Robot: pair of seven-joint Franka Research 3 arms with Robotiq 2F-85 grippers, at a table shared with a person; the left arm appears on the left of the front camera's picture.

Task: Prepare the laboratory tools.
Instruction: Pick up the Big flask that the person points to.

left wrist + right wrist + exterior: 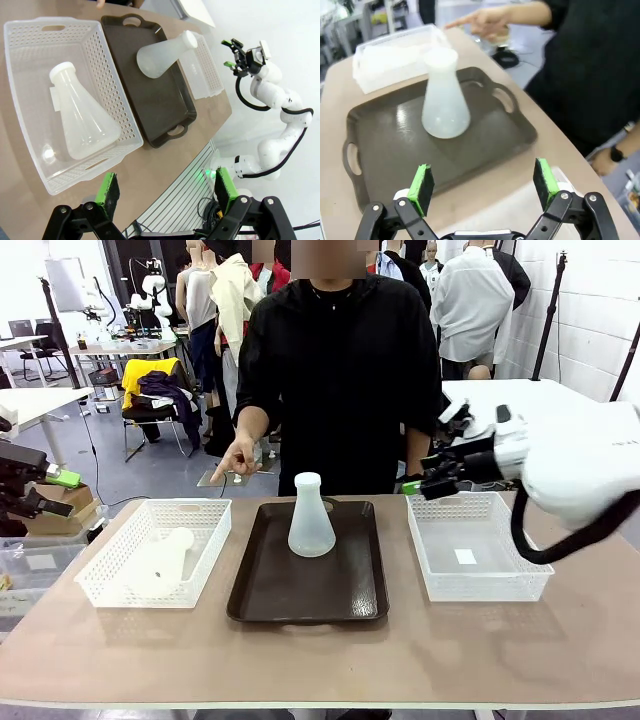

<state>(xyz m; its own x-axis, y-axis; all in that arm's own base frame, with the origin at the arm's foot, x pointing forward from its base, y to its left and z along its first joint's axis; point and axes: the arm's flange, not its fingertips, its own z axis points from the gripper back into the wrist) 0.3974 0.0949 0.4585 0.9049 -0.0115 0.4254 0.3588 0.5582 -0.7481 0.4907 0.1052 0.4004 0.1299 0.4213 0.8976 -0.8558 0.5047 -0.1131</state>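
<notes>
Frosted-white plastic upright flask (311, 525) standing on the far half of the dark brown tray (300, 595), at the middle of the bench (320, 660). Second flask of the same plastic, the lying flask (160, 562), on its side inside the left basket (97, 585) toward the bench's left edge, neck turned toward the far side. Right basket (480, 585) toward the right edge, with a small white label (465, 556) on its floor. Right pincer (437, 478) spread wide, pinching nothing, raised above the far rim of the right basket, apart from both flasks. Left pincer (166, 186) likewise spread wide and empty, raised by the bench's left edge, clear of the left basket. Person's hand (236, 457) at the far edge, index finger pointing down between left basket and tray.
</notes>
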